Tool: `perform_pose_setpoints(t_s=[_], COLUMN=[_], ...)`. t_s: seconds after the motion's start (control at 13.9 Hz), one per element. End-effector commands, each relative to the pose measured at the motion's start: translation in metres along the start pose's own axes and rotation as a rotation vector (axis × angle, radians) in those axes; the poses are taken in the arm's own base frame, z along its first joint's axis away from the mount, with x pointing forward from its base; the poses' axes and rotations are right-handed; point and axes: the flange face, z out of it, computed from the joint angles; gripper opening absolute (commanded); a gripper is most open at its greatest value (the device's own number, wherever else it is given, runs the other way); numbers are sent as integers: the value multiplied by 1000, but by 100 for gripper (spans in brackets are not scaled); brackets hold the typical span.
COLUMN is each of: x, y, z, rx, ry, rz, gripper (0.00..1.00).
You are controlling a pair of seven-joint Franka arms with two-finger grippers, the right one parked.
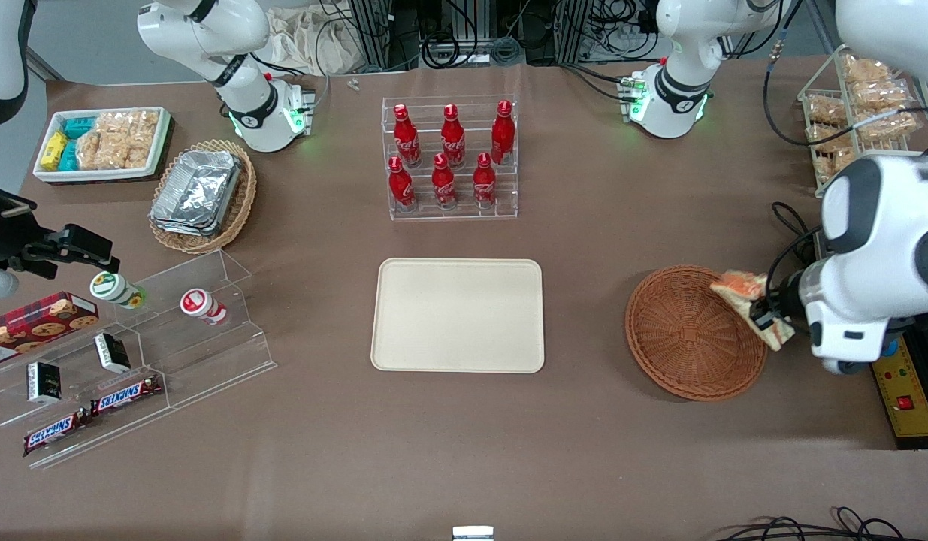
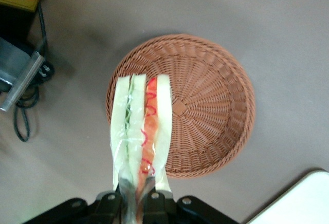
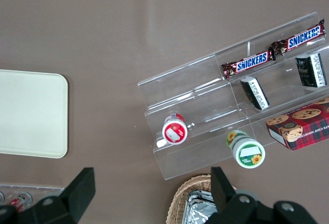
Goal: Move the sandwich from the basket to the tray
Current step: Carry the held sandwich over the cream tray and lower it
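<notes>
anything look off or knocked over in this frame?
Two small tubs stand upright on the clear acrylic riser toward the parked arm's end. All normal: the gripper, shut on the sandwich, is above the basket rim; the tray is bare.

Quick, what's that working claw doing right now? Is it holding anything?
Gripper: shut on the sandwich, lifted above the basket.

Even overhead light is filling all views; the table [image 1: 584,248] is showing only soft shadows. Foil containers [image 1: 197,191] are glinting. The gripper [image 2: 138,196] is appearing blurred up close.
</notes>
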Motion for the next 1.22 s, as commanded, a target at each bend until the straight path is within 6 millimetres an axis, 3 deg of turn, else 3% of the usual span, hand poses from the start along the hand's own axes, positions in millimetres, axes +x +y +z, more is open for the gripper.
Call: perform_pose_setpoints(t_s=[0.0, 0.22, 0.36, 0.5, 0.72, 0.86, 1.08, 1.15], x=[-45, -121, -166, -207, -245, -246, -238, -244], y=[36, 104, 148, 194, 251, 262, 274, 280], z=[-42, -54, -49, -15, 71, 118, 163, 174], rx=[-31, -78, -142, -167, -165, -104, -88, -88], ry=[4, 11, 25, 25, -45, -56, -49, -46], rz=[136, 315, 409, 514, 610, 638, 661, 673], gripper=[0, 0, 0, 0, 0, 0, 0, 0])
